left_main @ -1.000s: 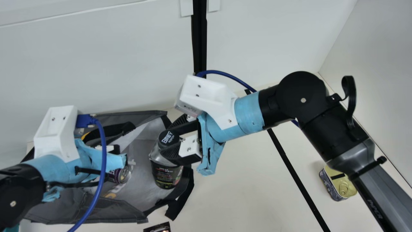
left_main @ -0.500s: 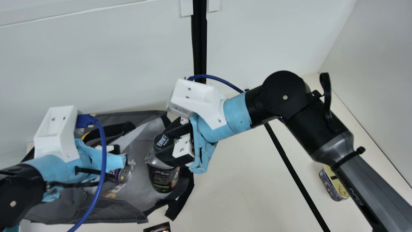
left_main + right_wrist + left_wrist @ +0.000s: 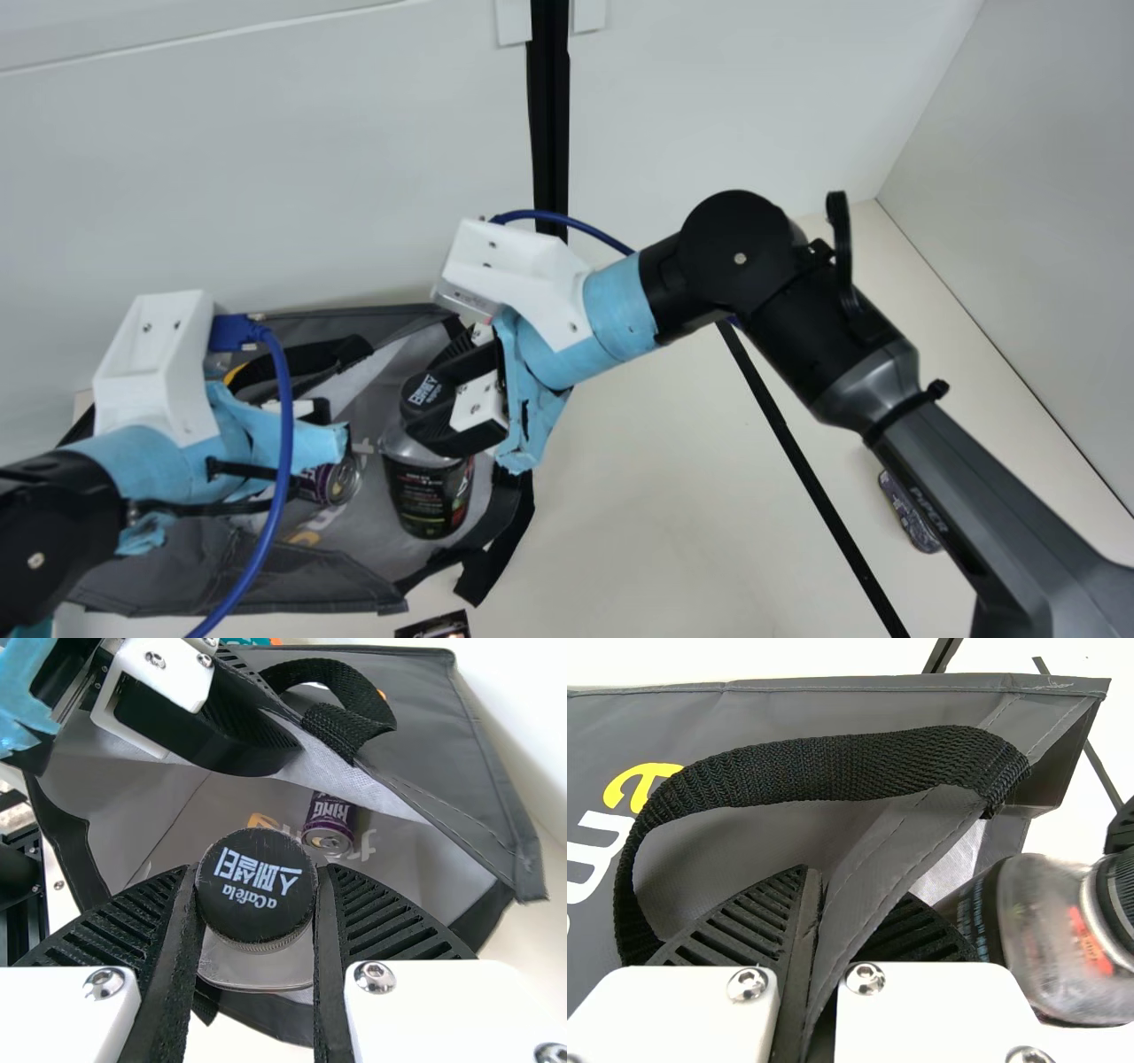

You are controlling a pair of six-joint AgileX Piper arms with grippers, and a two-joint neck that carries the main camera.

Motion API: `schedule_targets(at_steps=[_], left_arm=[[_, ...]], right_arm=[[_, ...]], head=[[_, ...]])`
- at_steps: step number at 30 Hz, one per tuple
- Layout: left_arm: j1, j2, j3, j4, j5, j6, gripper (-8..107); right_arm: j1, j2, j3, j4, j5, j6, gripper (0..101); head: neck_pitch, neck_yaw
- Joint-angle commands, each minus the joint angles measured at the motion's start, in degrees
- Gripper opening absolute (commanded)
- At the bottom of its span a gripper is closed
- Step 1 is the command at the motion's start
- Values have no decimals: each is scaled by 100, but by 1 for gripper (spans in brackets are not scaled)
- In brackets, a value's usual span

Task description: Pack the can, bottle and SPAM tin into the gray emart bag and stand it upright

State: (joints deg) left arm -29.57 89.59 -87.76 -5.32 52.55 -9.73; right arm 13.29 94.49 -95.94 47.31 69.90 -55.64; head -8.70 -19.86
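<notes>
The gray bag (image 3: 221, 567) lies open on the table at the main view's lower left. In its mouth is my left gripper (image 3: 328, 416); the left wrist view has this gripper (image 3: 811, 930) shut on the bag's edge (image 3: 912, 846), beside a black strap. My right gripper (image 3: 456, 385) is shut on the cap of the dark bottle (image 3: 427, 496), which is over the bag's opening. In the right wrist view the gripper (image 3: 257, 904) clasps it by the black cap (image 3: 257, 886). The purple can (image 3: 330, 824) lies inside the bag. The SPAM tin (image 3: 908, 514) is partly behind my right arm.
A small dark packet (image 3: 436, 626) lies at the main view's bottom edge, just below the bag. A black line (image 3: 811, 470) crosses the table right of the bag. White walls stand behind and at the right.
My right arm has moved left with the bottle, bringing it farther over the bag and nearer the can. The arm now covers more of the tin. My left arm has kept still.
</notes>
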Motion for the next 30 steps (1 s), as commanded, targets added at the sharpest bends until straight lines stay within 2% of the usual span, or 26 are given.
schedule_targets(at_steps=[1, 30], left_arm=[[0, 0, 0, 0, 0, 0, -8], [0, 0, 0, 0, 0, 0, -8]], right_arm=[[16, 50, -23, 11, 0, -5, 0], [369, 1001, -600, -39, 0, 128, 0]], head=[[-130, -14], [-130, -14]])
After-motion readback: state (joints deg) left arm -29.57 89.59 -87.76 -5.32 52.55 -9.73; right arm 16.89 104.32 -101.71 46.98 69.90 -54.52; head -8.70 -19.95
